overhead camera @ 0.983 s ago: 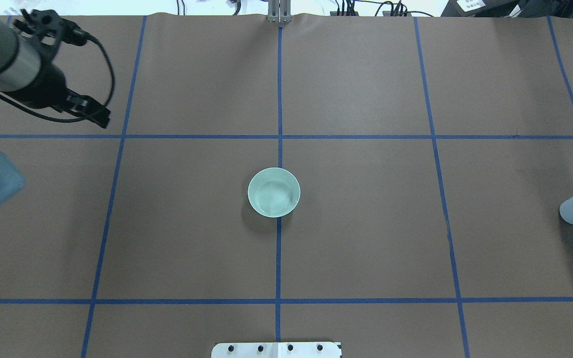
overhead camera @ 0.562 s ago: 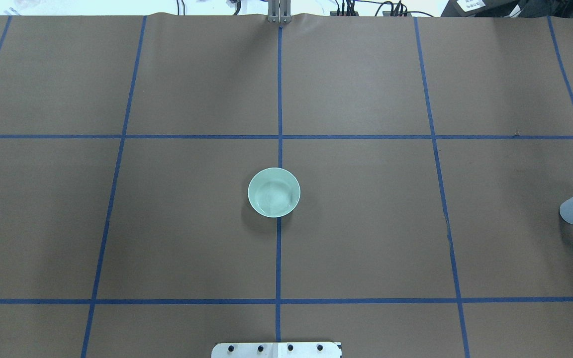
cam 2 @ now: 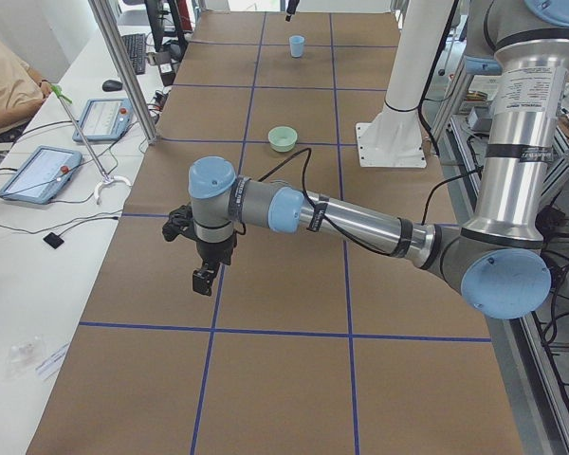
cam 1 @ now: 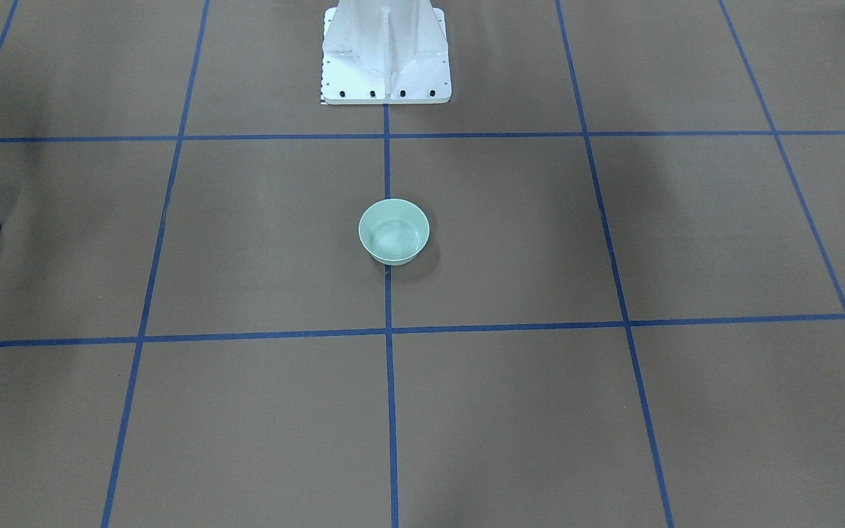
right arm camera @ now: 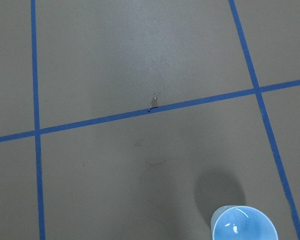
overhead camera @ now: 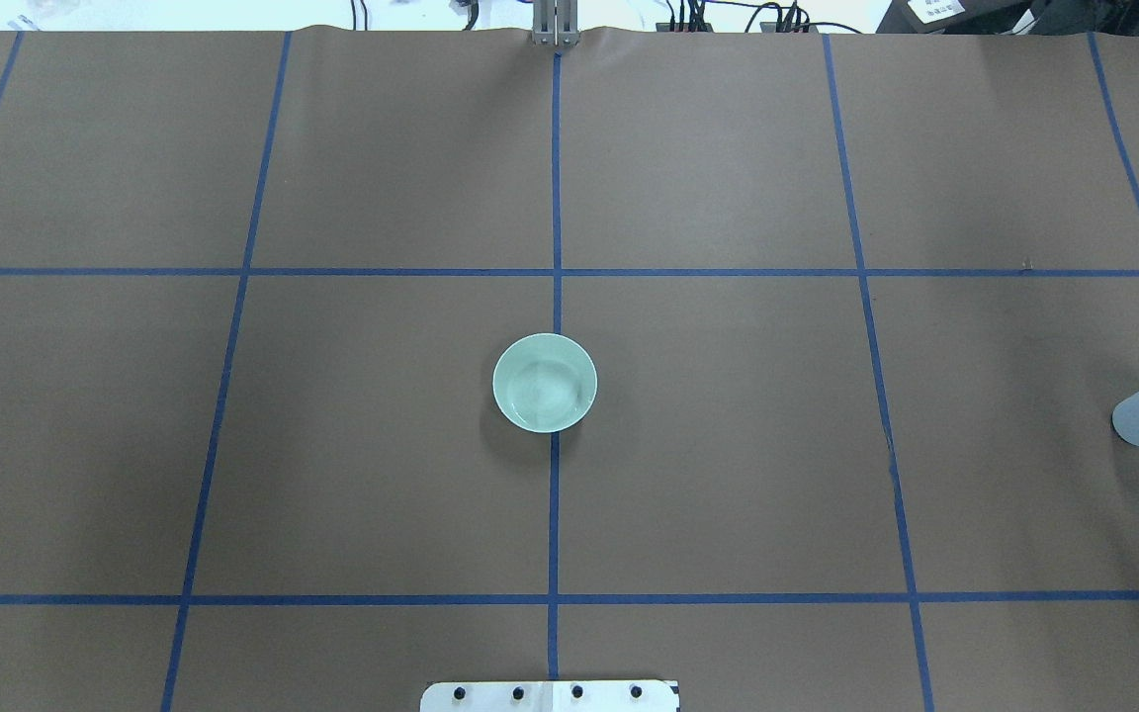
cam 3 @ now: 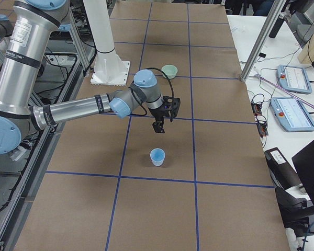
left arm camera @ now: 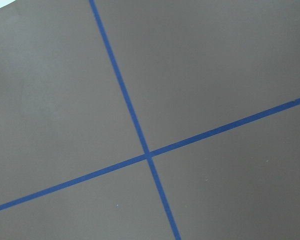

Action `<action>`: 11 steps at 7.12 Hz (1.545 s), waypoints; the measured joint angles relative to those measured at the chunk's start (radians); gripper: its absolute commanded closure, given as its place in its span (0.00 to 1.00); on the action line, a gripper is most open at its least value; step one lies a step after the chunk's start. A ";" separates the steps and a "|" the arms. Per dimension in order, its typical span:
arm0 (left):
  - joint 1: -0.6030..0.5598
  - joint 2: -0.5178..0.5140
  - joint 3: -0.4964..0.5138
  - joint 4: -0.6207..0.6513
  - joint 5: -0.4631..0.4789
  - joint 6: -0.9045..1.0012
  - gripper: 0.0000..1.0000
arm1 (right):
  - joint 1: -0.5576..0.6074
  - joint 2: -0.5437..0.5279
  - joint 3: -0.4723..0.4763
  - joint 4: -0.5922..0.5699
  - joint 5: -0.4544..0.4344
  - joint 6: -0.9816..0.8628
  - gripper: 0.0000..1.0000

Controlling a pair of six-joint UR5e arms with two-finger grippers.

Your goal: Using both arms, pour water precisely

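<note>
Exterior left view: the left arm (cam 2: pixel 360 223) runs from its elbow at lower right across to a wrist at centre left. The wrist is turned down, so the left gripper (cam 2: pixel 203 282) hangs above the table (overhead camera: pixel 728 445), over a blue tape line (cam 2: pixel 211 313). Its jaw opening cannot be told from this view. The left wrist camera shows only brown table cover and a tape crossing.

Overhead view: the bowl (overhead camera: pixel 505 361), pale green, stands at frame centre on the middle tape line. No water is seen in it. At the right edge stands a light-blue cup (overhead camera: pixel 1138 420), well apart from the bowl.

Exterior right view: the right arm (cam 3: pixel 73 111) drops from upper left to an elbow at the left edge, and its forearm then extends right to the wrist at centre. The right gripper (cam 3: pixel 158 127) points down, above the table and near the cup without touching it. Its jaws are wide open
</note>
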 measured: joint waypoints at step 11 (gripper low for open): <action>-0.003 0.046 -0.005 -0.054 -0.005 0.001 0.00 | -0.859 -0.221 -0.059 -0.094 -1.119 1.063 0.00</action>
